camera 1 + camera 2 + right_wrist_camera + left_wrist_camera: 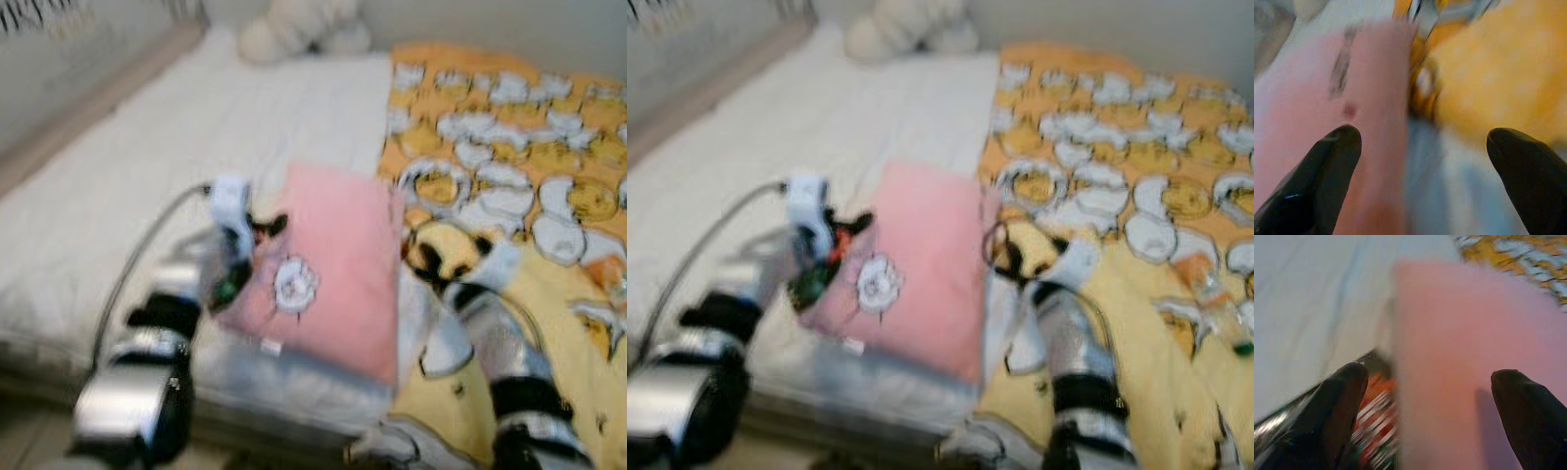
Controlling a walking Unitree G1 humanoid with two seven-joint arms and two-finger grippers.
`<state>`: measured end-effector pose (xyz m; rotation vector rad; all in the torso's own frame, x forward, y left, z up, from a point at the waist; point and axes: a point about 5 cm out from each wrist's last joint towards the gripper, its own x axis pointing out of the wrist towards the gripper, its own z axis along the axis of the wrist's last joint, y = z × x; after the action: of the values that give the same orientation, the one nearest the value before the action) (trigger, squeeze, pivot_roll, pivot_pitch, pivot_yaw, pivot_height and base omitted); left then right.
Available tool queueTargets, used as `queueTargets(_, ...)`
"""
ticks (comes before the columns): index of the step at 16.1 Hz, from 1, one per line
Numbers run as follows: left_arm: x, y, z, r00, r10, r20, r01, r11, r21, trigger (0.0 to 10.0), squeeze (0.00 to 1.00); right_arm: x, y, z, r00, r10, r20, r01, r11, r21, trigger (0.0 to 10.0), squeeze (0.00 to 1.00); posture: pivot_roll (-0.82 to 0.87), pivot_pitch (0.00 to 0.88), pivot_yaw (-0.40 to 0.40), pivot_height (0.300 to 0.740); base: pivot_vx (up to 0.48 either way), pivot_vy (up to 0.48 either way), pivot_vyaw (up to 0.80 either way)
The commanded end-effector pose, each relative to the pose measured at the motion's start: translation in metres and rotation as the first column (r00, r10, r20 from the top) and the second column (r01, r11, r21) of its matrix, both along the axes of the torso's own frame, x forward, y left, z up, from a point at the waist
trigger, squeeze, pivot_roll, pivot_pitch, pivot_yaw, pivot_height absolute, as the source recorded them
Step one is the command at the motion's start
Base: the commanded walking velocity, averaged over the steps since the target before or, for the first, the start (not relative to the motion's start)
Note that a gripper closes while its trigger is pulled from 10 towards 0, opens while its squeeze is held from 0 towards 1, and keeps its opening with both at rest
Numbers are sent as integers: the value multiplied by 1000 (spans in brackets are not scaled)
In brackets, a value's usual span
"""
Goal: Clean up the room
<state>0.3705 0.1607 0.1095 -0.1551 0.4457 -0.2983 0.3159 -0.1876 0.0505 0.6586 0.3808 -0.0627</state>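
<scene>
A pink pillow (333, 264) with a white flower-like patch lies on the bed near its front edge, between a white sheet (147, 166) and an orange and yellow patterned blanket (529, 176). My left gripper (253, 235) is at the pillow's left edge, open, with the pillow's edge (1449, 357) between its fingers (1342, 401). My right gripper (441, 266) is at the pillow's right edge, open, its fingers (1327, 166) spanning the pillow (1312, 88) and the blanket (1498, 73). All views are blurred.
A white plush toy (294, 24) sits at the head of the bed. A small bottle (1215, 294) lies on the blanket at the right. Something red and white striped (1376, 416) shows beside the pillow by the left gripper. The bed's front edge (274, 411) is close below.
</scene>
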Motion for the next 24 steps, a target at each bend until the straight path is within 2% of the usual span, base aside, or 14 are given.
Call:
queueTargets(1,2,-8,0,999,-26,-34,25,999,-39,10000,0,-5,-4,-8,1000,-13,-25,14,1000,23,10000,0,62,0,5,740,0,0,0)
queueTargets(3,5,-15,0,998,-45,-53,43,998,-46,10000,0,-6,-5,-13,999,-9,-49,11,1000,29,10000,0,47,0,8,740,0,0,0)
queueTargets(6,11,-29,18,993,-117,-16,116,991,-59,10000,0,-6,-6,-6,1000,1,-8,-1,1000,-11,10000,0,31,0,22,740,0,0,0)
queueTargets(7,11,-33,16,991,-134,-29,133,990,-47,10000,0,-5,-4,-8,1000,3,-13,-3,1000,-9,10000,0,31,0,22,740,0,0,0)
queueTargets(10,2,-53,-11,984,-146,-103,145,989,-10,10000,0,0,3,-14,999,13,-37,-14,1000,-20,10000,0,42,0,19,740,0,0,0)
queueTargets(13,-11,-74,-32,970,-163,-179,160,987,-35,10000,0,5,8,-14,998,16,-56,-17,1000,-22,10000,0,28,23,27,740,0,0,0)
queueTargets(14,-15,-78,-38,967,-161,-198,156,987,-42,10000,0,5,10,-15,998,14,-62,-16,1000,-21,10000,0,19,26,32,740,0,0,0)
queueTargets(15,-21,-92,-42,957,-195,-215,183,980,-78,10000,0,8,19,-15,998,20,-64,-20,1000,-9,10000,0,2,27,40,740,0,0,0)
queueTargets(17,-27,-104,-47,941,-256,-220,243,966,-84,10000,0,8,30,-20,996,22,-89,-19,999,34,10000,0,-3,16,51,740,0,0,0)
queueTargets(18,-28,-103,-50,942,-251,-224,240,968,-74,10000,0,8,32,-22,995,20,-98,-16,999,47,10000,0,-3,16,51,740,0,0,0)
queueTargets(19,-33,-96,-59,945,-225,-239,226,974,-22,4627,0,4,35,-29,992,18,-127,-9,998,69,0,0,6,2,46,740,0,0,0)
queueTargets(20,-34,-94,-62,946,-221,-238,229,974,3,0,0,2,36,-32,990,20,-139,-8,996,86,0,0,6,2,46,740,0,0,0)
queueTargets(22,-33,-86,-64,957,-194,-216,212,975,63,0,0,-6,25,-41,985,-6,-170,23,995,97,0,0,21,5,33,740,0,0,0)
queueTargets(24,-31,-79,-63,969,-154,-196,173,981,86,0,0,-16,16,-51,979,-29,-204,48,995,90,0,0,18,14,41,740,0,0,0)
